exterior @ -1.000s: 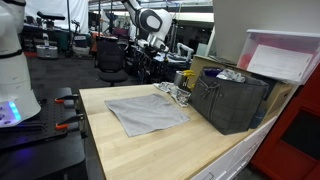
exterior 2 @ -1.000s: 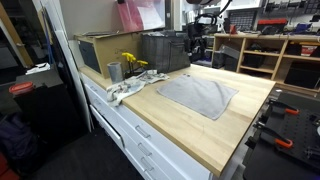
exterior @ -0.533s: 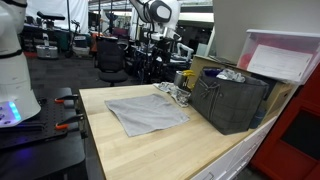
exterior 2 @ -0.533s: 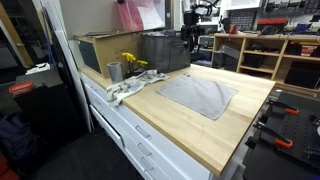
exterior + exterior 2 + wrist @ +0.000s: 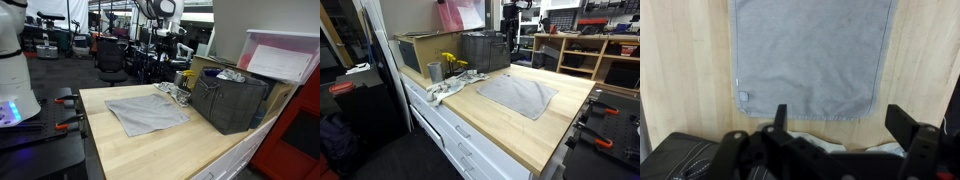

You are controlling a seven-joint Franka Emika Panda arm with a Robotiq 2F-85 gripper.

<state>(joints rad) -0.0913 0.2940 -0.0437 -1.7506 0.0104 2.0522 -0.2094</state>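
**Inspector:** Condition of the fingers?

**Assistant:** The two black fingers [image 5: 781, 120] stand spread wide apart and released. Nothing sits between them and they touch nothing.

**Inspector:** Which item lies nearest?

**Assistant:** A flat grey rectangular cloth [image 5: 810, 55]. In the wrist view it lies beyond the fingertips and well below them, spread on the pale wooden tabletop [image 5: 680, 70]. Its near hem runs across just past the tips. The sheet is wider than the gap between the fingers, and a small tag shows on one side edge.

**Inspector:** Is that confirmed from outside?

**Assistant:** Yes. Both exterior views show the cloth [image 5: 147, 112] lying smooth and open, apart from the other goods. The white and black robot arm [image 5: 158, 10] hangs high over the far edge of the tabletop. From those views I cannot tell how the fingers stand.

**Inspector:** What else lies about the fingers?

**Assistant:** A dark grey fabric crate [image 5: 680, 155] sits behind the fingers, toward the wrist and off to one side. In an exterior view the crate [image 5: 232, 100] stands upright near the cloth without touching it. A crumpled whitish rag heap [image 5: 855, 150] lies behind the fingertips, between the crate and the near hem of the cloth. I cannot tell whether the heap touches the cloth.
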